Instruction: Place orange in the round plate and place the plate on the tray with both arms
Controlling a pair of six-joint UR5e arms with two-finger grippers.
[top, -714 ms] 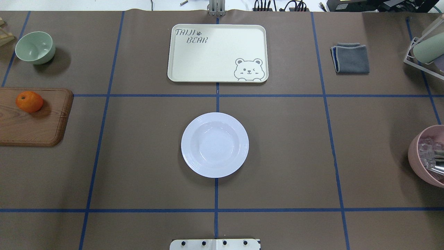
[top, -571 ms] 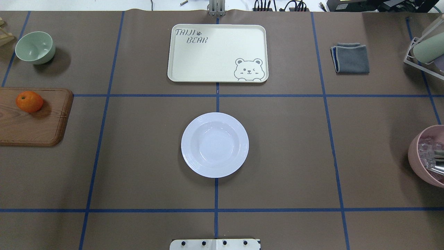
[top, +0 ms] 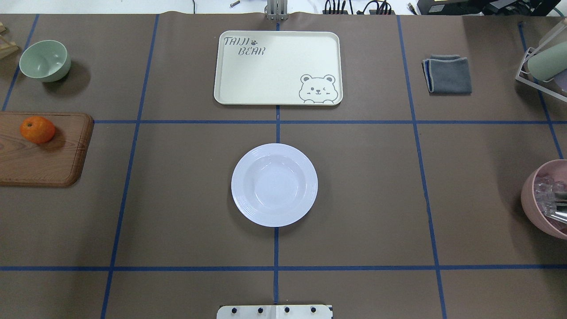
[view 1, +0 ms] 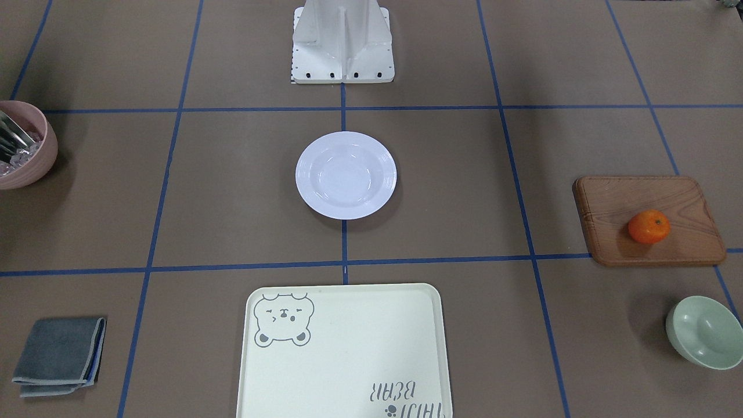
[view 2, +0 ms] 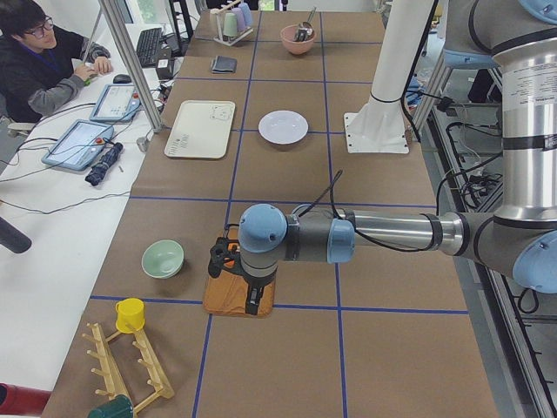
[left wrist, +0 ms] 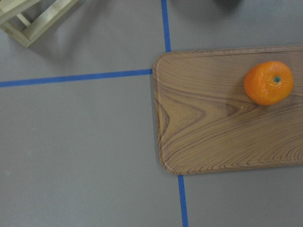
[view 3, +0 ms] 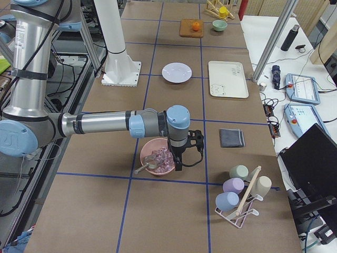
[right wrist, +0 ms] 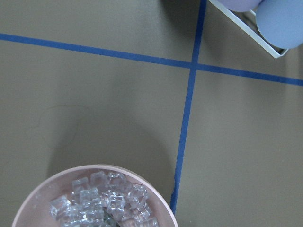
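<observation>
The orange (top: 37,129) (view 1: 649,226) (left wrist: 268,82) rests on a brown wooden board at the table's left end. An empty white round plate (top: 274,184) (view 1: 346,175) lies at the table's middle. Beyond it the cream bear tray (top: 278,67) (view 1: 342,354) lies empty. My left gripper (view 2: 253,303) shows only in the exterior left view, hanging over the board's near end; whether it is open or shut I cannot tell. My right gripper (view 3: 178,164) shows only in the exterior right view, above the pink bowl's rim; its state I cannot tell either.
The wooden board (top: 44,155) and a mint bowl (top: 44,60) sit far left. A grey cloth (top: 448,74), a cup rack (top: 542,62) and a pink bowl (top: 547,199) of ice cubes sit at the right. A person (view 2: 43,61) sits at a side desk.
</observation>
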